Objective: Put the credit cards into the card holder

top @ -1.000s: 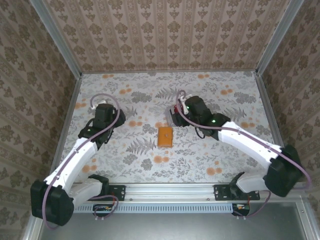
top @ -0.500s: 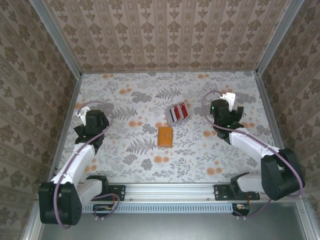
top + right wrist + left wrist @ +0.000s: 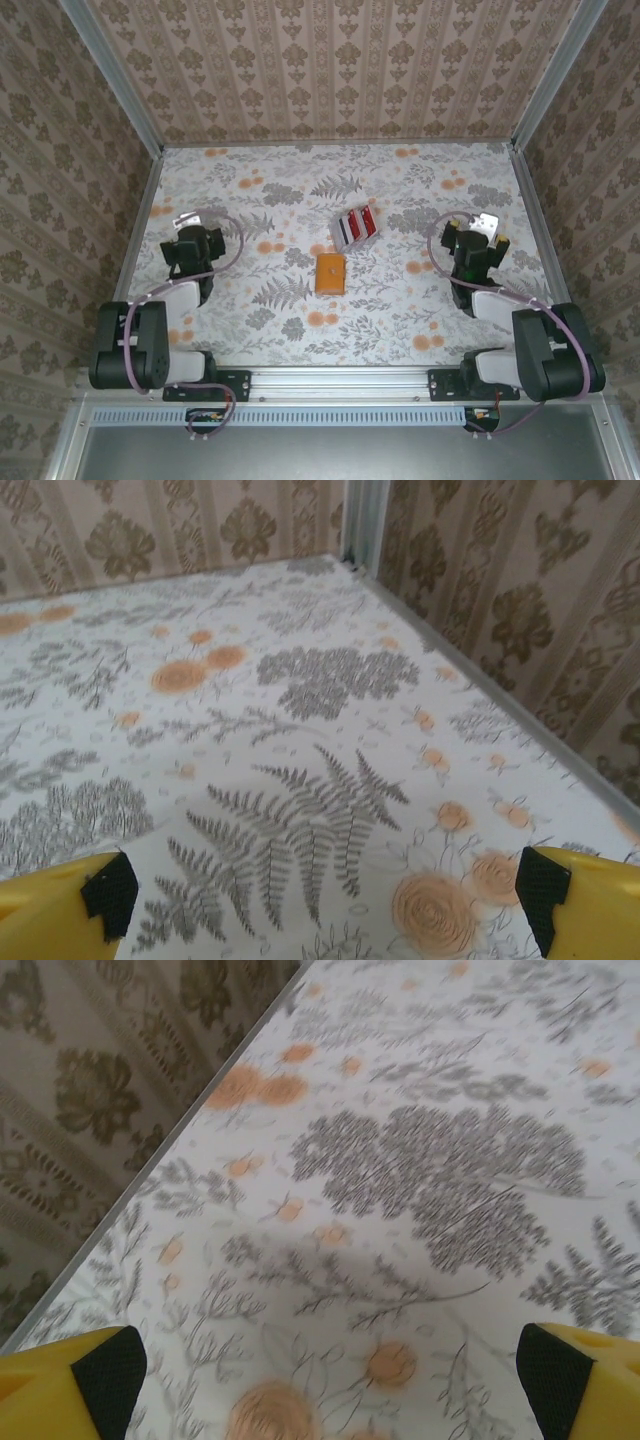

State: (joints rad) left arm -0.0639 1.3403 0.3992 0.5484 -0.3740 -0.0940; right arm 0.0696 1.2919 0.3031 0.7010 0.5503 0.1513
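The orange-tan card holder (image 3: 330,272) lies closed in the middle of the table. Just behind it to the right, the credit cards (image 3: 358,224), red with some whitish and dark ones, stand in a pale grey slotted stand. My left gripper (image 3: 188,228) is folded back at the table's left side, far from both. It is open, its yellow fingertips (image 3: 100,1370) wide apart over bare floral cloth, with nothing between them (image 3: 330,1380). My right gripper (image 3: 482,232) is folded back at the right side, also open (image 3: 325,900) and empty.
Patterned walls with metal rails (image 3: 135,235) close in the table on three sides. The left wall's edge (image 3: 150,1160) runs close by the left gripper, and the back right corner post (image 3: 365,525) stands ahead of the right gripper. The floral cloth (image 3: 300,190) covers the table.
Both arms have pulled back to their own sides. The right gripper left the stand of cards and swung far right. Both grippers have opened fully.
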